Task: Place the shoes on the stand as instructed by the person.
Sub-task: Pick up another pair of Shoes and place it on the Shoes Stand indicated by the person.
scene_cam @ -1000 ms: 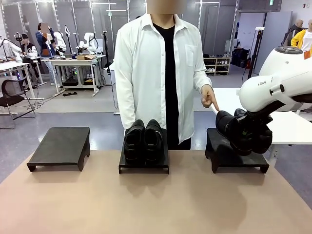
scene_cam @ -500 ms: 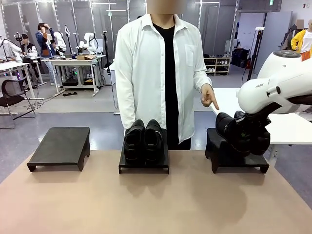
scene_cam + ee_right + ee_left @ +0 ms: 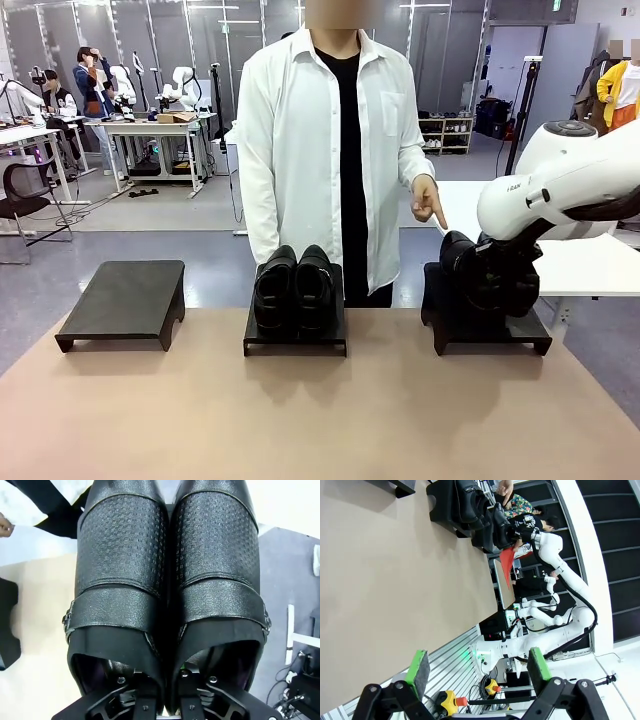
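My right gripper (image 3: 167, 692) is shut on the touching inner walls of a pair of shiny black shoes (image 3: 167, 580) with textured tops and buckle straps. In the front view this held pair (image 3: 478, 272) sits low over the right black stand (image 3: 490, 325), toes pointing left; whether it touches the stand I cannot tell. The right gripper (image 3: 512, 268) is partly hidden behind the shoes. The person's hand (image 3: 428, 200) points down at that stand. Another black pair (image 3: 294, 287) rests on the middle stand (image 3: 295, 340). My left gripper (image 3: 477, 667) stands open above the table's near edge.
An empty black stand (image 3: 122, 298) sits at the table's left. The person in the white shirt (image 3: 330, 150) stands close behind the middle stand. Bare brown tabletop (image 3: 300, 420) lies in front of all three stands. A white table (image 3: 590, 260) lies behind the right stand.
My right arm has carried the held shoes a little left and down onto the right stand, and they now sit more level. The person's pointing hand has stayed put.
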{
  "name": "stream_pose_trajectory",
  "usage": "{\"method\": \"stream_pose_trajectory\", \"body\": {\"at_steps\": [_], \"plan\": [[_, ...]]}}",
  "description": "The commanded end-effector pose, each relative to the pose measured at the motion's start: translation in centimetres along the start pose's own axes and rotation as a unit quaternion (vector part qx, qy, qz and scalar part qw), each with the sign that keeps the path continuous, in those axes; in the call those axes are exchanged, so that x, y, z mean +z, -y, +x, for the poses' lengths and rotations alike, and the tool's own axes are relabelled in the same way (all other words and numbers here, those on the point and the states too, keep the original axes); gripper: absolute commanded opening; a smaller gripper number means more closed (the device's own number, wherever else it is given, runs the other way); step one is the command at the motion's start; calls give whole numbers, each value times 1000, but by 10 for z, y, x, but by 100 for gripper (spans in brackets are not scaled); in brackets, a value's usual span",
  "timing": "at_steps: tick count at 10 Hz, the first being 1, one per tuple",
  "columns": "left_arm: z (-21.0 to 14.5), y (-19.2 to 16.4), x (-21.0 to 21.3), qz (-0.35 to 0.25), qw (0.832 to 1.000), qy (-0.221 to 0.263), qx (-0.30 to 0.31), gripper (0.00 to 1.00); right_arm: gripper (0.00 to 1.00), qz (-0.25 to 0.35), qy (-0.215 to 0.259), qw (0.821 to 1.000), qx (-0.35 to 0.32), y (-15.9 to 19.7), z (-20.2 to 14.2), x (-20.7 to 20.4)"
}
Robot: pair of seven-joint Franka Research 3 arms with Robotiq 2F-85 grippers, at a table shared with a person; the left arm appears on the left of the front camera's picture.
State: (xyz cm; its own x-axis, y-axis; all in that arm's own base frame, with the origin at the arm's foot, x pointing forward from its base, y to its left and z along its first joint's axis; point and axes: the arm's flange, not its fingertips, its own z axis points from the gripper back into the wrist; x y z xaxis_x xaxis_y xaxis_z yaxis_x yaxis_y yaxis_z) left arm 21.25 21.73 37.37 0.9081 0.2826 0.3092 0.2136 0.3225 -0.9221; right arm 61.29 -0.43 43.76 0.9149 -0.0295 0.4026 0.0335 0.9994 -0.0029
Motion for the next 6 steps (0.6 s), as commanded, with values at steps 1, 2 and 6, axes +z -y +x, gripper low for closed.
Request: {"method": "stream_pose_trajectory", "body": {"at_steps": [1,2,6], "plan": [[3,2,2,-9,1000,4,-9,100,10,-1,25,999,-26,-3,16,-1],[3,2,2,-9,1000,4,-9,100,10,2,26,999,-29,-2,19,-6],[3,2,2,-9,1000,4,-9,100,10,18,9,999,-43,0,24,-29]]}}
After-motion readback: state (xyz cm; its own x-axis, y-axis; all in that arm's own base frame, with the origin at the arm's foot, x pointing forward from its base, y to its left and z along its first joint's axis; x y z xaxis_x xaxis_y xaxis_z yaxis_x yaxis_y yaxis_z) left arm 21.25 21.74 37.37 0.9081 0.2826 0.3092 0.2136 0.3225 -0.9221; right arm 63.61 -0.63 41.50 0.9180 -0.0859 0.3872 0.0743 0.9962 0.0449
